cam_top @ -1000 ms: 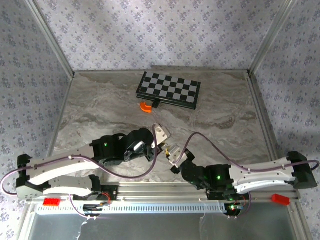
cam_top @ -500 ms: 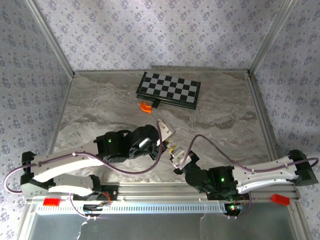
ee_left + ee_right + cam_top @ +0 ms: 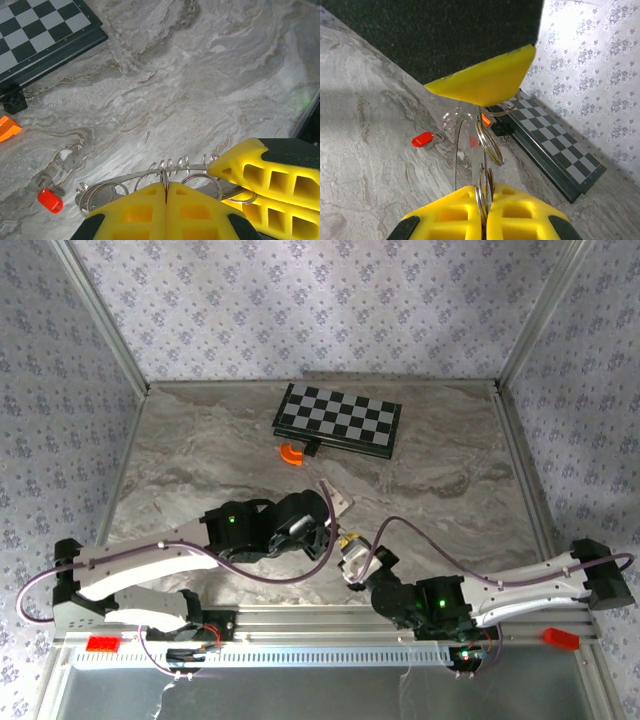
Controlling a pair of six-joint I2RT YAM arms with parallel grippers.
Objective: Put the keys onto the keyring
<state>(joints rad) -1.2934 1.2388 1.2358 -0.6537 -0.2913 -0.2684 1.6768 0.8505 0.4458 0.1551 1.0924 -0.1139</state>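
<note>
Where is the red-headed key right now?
In the left wrist view the red-headed key lies on the marble table, lower left, below the orange piece and just left of the keyring.

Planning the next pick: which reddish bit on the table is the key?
The red-headed key lying nearest the keyring; the orange curved piece sits by the chessboard.

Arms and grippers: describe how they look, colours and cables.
The left arm and right arm have white links, black joints with green lights, and a looping mauve cable each. The left gripper and right gripper have yellow fingers with cut-out cells.
</note>
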